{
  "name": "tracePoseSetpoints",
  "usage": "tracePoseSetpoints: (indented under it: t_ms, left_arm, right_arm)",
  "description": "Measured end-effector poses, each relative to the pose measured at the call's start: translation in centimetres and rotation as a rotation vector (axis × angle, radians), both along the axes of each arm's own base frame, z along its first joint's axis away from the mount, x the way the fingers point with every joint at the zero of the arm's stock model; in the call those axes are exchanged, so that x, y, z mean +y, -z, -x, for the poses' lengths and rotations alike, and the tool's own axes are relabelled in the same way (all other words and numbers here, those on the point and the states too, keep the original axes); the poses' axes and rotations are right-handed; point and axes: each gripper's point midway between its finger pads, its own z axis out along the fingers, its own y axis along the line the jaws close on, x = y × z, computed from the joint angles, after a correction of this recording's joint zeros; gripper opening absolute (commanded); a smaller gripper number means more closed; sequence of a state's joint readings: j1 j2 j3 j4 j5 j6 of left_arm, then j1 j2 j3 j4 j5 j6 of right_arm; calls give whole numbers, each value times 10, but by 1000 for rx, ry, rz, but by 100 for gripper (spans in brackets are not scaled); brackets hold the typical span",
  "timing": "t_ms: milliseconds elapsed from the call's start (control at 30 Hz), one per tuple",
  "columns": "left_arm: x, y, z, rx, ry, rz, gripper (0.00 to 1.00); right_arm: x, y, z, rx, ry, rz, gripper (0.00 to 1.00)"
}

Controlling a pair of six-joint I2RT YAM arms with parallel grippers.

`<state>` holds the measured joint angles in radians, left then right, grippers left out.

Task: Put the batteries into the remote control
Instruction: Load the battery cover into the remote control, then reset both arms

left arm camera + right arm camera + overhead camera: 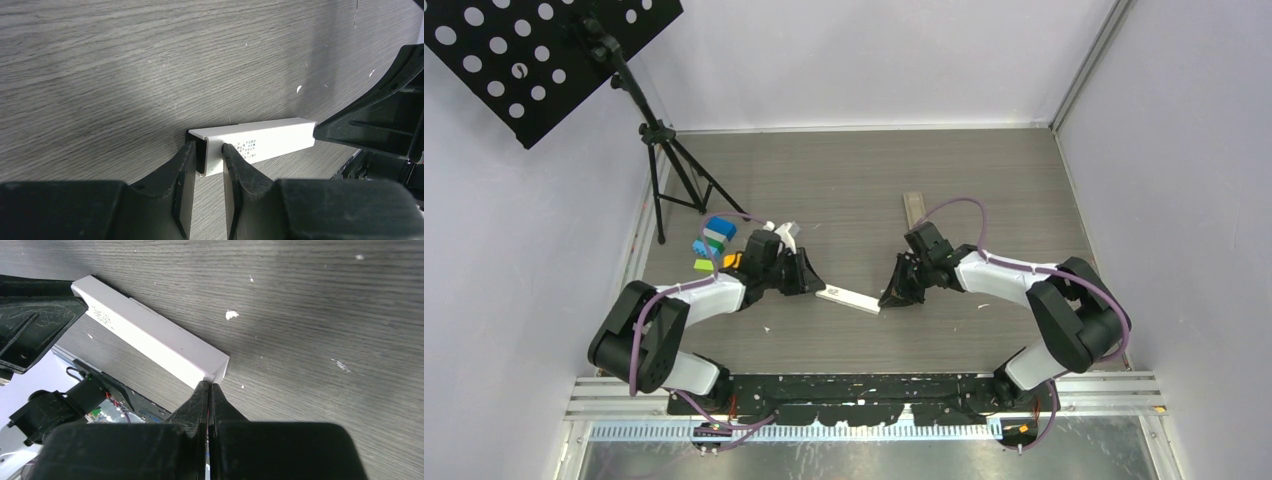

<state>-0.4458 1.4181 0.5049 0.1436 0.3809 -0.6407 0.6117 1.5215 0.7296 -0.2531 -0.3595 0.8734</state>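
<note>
Left gripper (pixel 210 150) fingers fill the foreground of its wrist view, clamped on one end of the remote control (pixel 265 137): one finger at the dark end face, the other against the near long side. That grip appears meant to pin the remote against the table (pixel 125 60). At the opposite end, the right gripper (pixel 210 387) has its fingers pressed together into a single point whose tip touches the end corner. This looks like a push or pry at that end, perhaps at a battery cover, though no seam is visible.

The remote is a long, slim, square-edged white bar lying flat between the two sets of fingers. Small print sits just beside the left fingertip, and a patch of fine dots lies towards the same end.

No batteries show near either set of fingers, so loading seems not yet begun. Behind the left fingers sit coloured toy blocks (pixel 717 232), and beyond the right fingers lies a pale flat strip (pixel 914 208).
</note>
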Motion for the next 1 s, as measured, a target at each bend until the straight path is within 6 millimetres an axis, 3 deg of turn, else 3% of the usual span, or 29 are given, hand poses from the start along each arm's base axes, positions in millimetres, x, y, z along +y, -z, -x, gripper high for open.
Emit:
tracePoseSetpoints:
  t_ms: [167,300,500,600,800,867,967,1000]
  left_arm:
    - [0,0,-3,-15,-29,22,17]
    - [1,0,-8,-39,-59,37,1]
    - [2,-1,-14,-57,-100,56,3]
    - [4,-2,-15,-56,-117,50,12]
    - [12,-16,-4,-9,-111,-37,48]
    - [15,-36,-6,-37,-112,-62,59]
    - [20,-84,-20,-139,-133,-76,73]
    - [22,-101,-25,-177,-142,-79,90]
  right_arm:
    - [4,1,2,40,25,-35,0]
    - [9,2,4,83,39,-61,0]
    - [13,2,5,121,75,-73,2]
    - [14,1,4,119,89,-69,10]
    - [5,-16,-16,-35,139,-19,35]
    - [-1,-37,-24,-112,157,-18,42]
    - [-10,-76,-31,-234,179,-30,51]
    - [-14,-90,-32,-276,186,-33,55]
